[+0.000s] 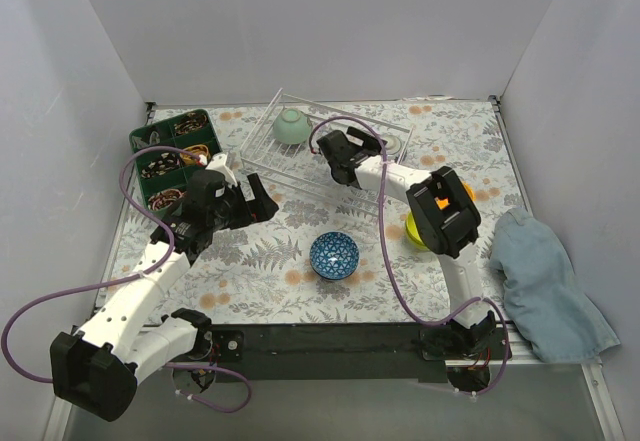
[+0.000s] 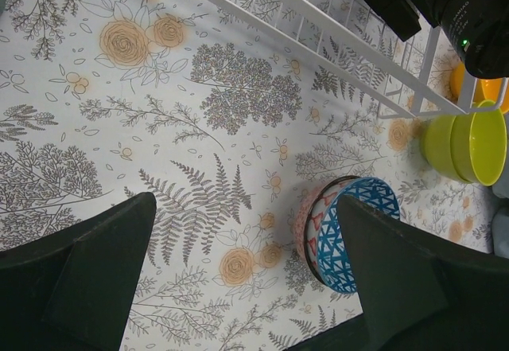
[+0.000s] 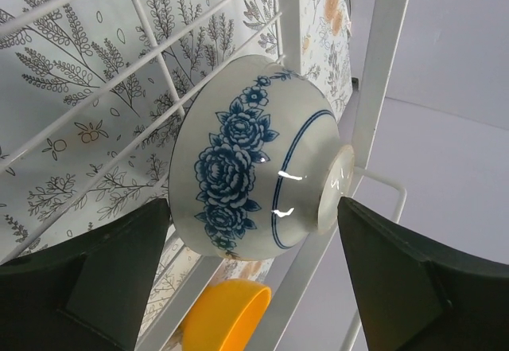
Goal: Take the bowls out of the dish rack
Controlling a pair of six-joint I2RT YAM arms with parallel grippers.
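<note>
Right wrist view: the right pincer [image 3: 246,208] is spread wide, its fingers flanking a white bowl [image 3: 254,156] with blue roses. This bowl lies on its side in the dish rack [image 3: 374,88], foot toward the right finger; whether either finger touches it, I cannot tell. A pale green bowl [image 1: 291,126] sits at the rack's far end. The left pincer [image 2: 242,232] gapes above the floral-covered desk [image 2: 119,128], with a blue-triangle bowl [image 2: 350,232] just beside one finger and 2 lime-yellow bowls [image 2: 465,148] beyond. Grey walls enclose the desk.

Left pincer [image 2: 245,208] spread, right pincer [image 3: 253,206] spread, outstretched
</note>
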